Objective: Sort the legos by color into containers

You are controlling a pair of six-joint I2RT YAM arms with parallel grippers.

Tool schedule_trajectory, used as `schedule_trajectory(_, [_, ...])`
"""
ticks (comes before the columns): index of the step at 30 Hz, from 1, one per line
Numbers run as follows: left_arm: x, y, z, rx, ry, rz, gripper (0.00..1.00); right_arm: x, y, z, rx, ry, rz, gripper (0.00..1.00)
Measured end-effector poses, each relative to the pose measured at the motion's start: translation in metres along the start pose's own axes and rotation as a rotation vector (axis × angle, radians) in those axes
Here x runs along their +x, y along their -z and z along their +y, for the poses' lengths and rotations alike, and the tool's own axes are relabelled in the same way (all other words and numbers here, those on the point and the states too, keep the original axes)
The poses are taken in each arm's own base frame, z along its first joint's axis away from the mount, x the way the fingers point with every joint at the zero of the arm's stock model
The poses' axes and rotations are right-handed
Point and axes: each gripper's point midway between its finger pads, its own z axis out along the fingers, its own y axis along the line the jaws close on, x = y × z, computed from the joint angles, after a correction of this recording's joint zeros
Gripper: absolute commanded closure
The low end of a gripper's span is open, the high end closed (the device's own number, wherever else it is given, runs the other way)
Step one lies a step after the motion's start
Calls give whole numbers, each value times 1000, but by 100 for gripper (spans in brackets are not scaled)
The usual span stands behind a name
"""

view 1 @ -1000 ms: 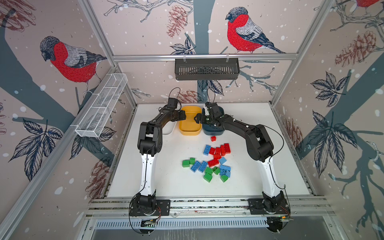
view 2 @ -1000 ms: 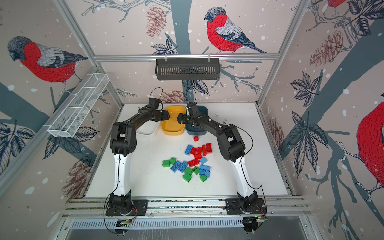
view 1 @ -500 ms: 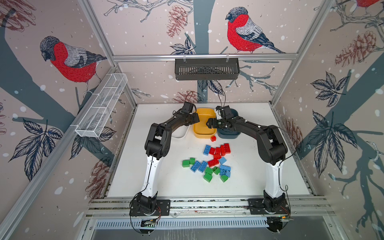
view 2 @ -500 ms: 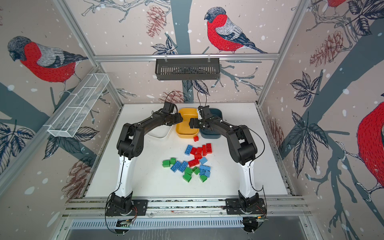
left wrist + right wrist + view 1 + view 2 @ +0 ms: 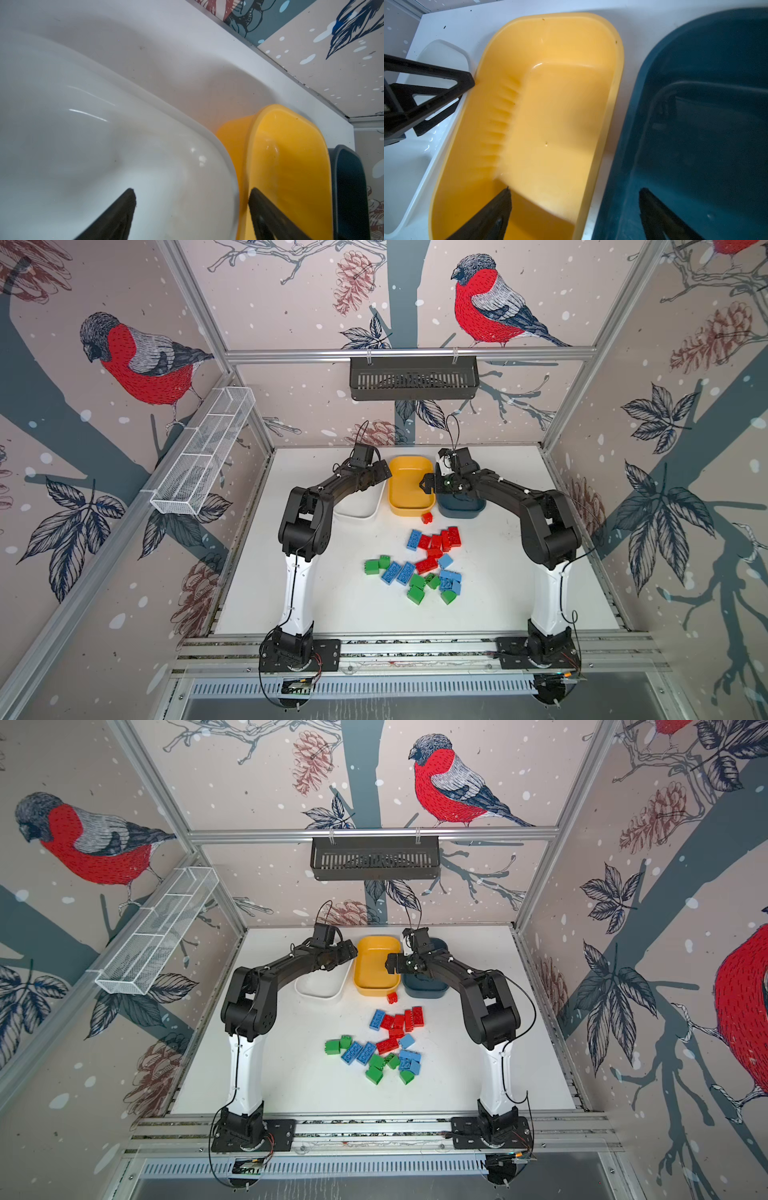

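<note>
Legos (image 5: 426,564): are heaped on the desk (image 5: 498,593), before the tubs.
Tubs: white tub (image 5: 357,506), yellow tub (image 5: 411,489), teal tub (image 5: 461,510) are set side by side.
Left claw (image 5: 191,192): spread, held astride white-yellow rims.
Right claw (image 5: 574,190): spread, held astride yellow-teal gap.

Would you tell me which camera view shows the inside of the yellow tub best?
The right wrist view: the yellow tub takes up about half the frame, and nearly all its inside shows up close. Both top views show it almost whole but small. The left wrist view shows only one end, at a slant.
</note>
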Motion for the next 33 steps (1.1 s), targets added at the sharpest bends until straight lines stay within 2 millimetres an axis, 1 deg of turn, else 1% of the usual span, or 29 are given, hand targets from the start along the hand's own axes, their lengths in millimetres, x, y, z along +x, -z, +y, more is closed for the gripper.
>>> schedule_trajectory(4, [-12,-15,-11,60,-3,-9,13,-5,-11,3,-11,4,12,4])
schedule_trajectory(8, [-24,-30,-20,103,9,-21,13,-14,-22,6,-19,9,10,4])
schedule_trajectory(12, [-37,-41,-12,100,53,-42,13,-23,-34,12,-18,22,5,4])
schedule_trajectory(17, [-51,-44,4,80,126,-80,13,-28,-46,18,-23,31,2,4])
schedule_trajectory(21, [-58,-43,10,77,162,-93,13,-30,-51,20,-25,34,5,4])
schedule_trajectory(24, [-55,-38,7,84,175,-83,12,-31,-50,21,-26,34,7,4])
schedule_trajectory(26, [-54,-30,2,94,168,-79,8,-31,-49,22,-25,34,8,4])
schedule_trajectory(27, [-54,-25,-2,107,161,-74,4,-30,-48,22,-25,34,9,3])
schedule_trajectory(30, [-60,-5,-12,125,119,-92,3,-23,-38,21,-15,29,25,3])
schedule_trajectory(32, [-59,5,-13,123,95,-94,3,-19,-32,19,1,29,29,3])
schedule_trajectory(33, [-55,9,-12,118,79,-89,3,-16,-29,17,20,31,31,3])
